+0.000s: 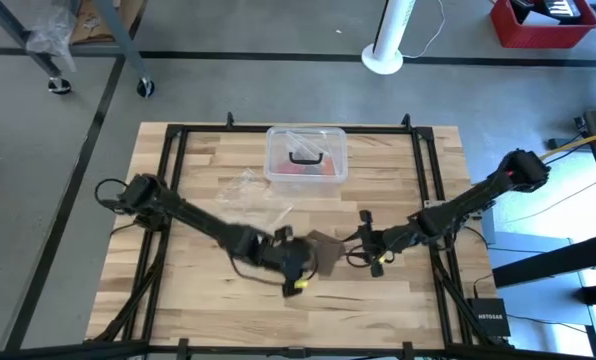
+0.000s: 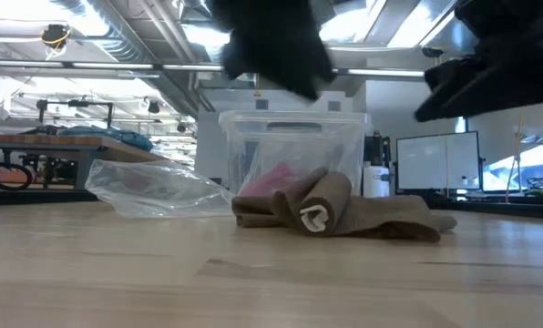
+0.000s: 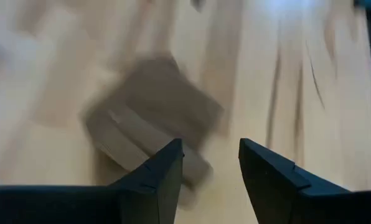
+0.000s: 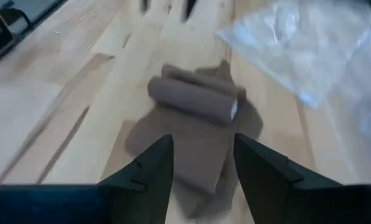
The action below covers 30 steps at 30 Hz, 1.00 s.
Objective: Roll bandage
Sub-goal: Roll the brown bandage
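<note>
The bandage (image 1: 324,241) is a dull brown strip lying on the wooden table (image 1: 208,310). It is partly rolled: the roll (image 2: 313,213) lies on its side on the strip, and the flat tail (image 2: 408,226) trails toward the table's right. My left gripper (image 3: 210,155) hovers open just near-left of the bandage (image 3: 151,118). My right gripper (image 4: 203,149) hovers open over the flat tail (image 4: 185,155), pointing at the roll (image 4: 192,94). In the low view both arms show as dark shapes above the table.
A crumpled clear plastic bag (image 2: 153,187) lies on the table left of the bandage. A clear plastic box with a black handle (image 1: 305,155) stands behind it at the far edge. Bare wood stretches along the near edge (image 2: 253,282).
</note>
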Each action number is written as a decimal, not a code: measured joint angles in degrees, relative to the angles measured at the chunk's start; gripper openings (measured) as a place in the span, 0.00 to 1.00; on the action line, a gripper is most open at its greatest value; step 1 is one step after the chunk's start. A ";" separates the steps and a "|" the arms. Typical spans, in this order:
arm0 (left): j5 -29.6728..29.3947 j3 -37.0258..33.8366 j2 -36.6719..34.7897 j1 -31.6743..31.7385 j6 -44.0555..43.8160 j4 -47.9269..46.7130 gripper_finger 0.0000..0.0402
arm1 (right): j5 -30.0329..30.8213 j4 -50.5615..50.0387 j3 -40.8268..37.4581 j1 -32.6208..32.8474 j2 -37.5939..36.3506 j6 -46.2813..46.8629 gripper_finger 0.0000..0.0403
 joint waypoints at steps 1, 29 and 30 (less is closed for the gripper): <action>-0.14 -0.23 0.80 -0.94 -1.71 -0.21 0.37 | 0.39 2.03 0.16 -0.30 1.97 -1.31 0.42; -14.50 -1.02 12.00 -6.11 -25.20 -11.25 0.37 | -26.30 15.16 8.06 -9.90 25.52 -0.24 0.42; -14.64 -0.99 11.96 -6.48 -26.44 -12.12 0.37 | -27.32 14.92 8.45 -9.12 25.52 -0.25 0.42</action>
